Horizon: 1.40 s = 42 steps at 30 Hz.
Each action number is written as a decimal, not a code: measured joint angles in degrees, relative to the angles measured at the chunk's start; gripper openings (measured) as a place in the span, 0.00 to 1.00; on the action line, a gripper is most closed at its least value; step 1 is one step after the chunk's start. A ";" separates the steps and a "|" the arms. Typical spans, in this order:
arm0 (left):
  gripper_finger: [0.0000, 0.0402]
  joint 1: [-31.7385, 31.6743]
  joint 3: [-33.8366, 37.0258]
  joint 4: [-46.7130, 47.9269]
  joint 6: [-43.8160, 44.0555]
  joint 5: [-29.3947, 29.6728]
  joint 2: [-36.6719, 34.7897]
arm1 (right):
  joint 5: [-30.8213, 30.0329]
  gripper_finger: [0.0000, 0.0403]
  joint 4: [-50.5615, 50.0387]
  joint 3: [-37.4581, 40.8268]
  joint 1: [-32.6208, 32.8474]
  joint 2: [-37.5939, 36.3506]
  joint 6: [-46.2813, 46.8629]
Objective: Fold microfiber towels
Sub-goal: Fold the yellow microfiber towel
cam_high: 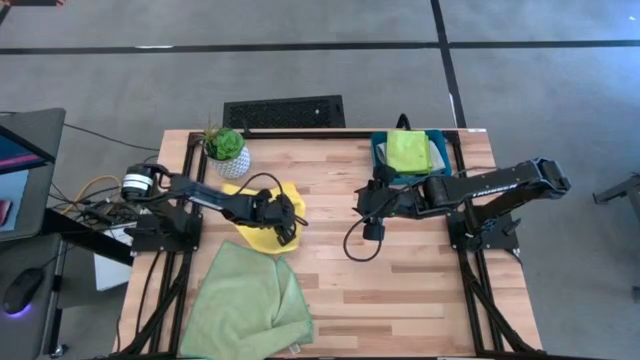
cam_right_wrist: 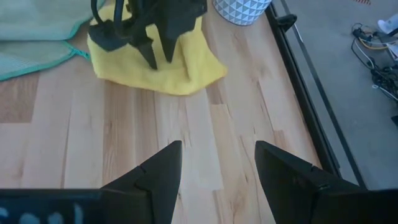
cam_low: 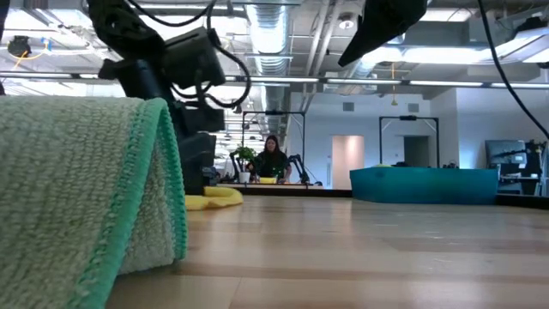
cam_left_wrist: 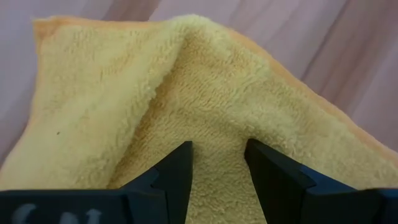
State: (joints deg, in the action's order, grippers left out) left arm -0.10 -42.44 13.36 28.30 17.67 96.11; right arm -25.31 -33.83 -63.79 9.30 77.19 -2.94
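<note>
Left gripper point(cam_high: 289, 222) hangs low over the yellow towel point(cam_high: 262, 207), its 2 fingers apart and nothing between them; in the left wrist view a raised fold of the cloth runs straight ahead of the fingertips. Right gripper point(cam_right_wrist: 211, 171), also spread and empty, hovers over bare table point(cam_high: 400, 290) toward the middle, well apart from that towel, so the left arm is clearly nearer. A larger pale green towel point(cam_high: 245, 300) lies crumpled at the near edge.

Bright, even ceiling light point(cam_low: 273, 34) overhead; my bench point(cam_high: 400, 260) shows only soft shadows, and the nearest pale green towel point(cam_low: 77, 197) looks blurred.
</note>
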 joint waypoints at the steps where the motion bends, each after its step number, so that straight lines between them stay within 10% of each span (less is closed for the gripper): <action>1: 0.37 -0.07 -0.33 -1.43 -0.71 -0.24 0.41 | -0.01 0.56 -0.01 0.00 0.00 0.00 0.00; 23: 0.37 -1.15 -18.95 -5.69 -20.61 -7.36 10.78 | -0.01 0.56 -0.61 0.00 0.00 0.00 -0.02; 42: 0.37 10.63 -17.77 24.02 -2.31 8.17 -4.73 | 10.94 0.56 17.84 6.30 -3.36 10.04 -0.26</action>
State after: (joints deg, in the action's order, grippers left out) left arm 10.53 -60.21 37.39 25.99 25.84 91.37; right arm -14.37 -15.99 -57.49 5.94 87.23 -3.20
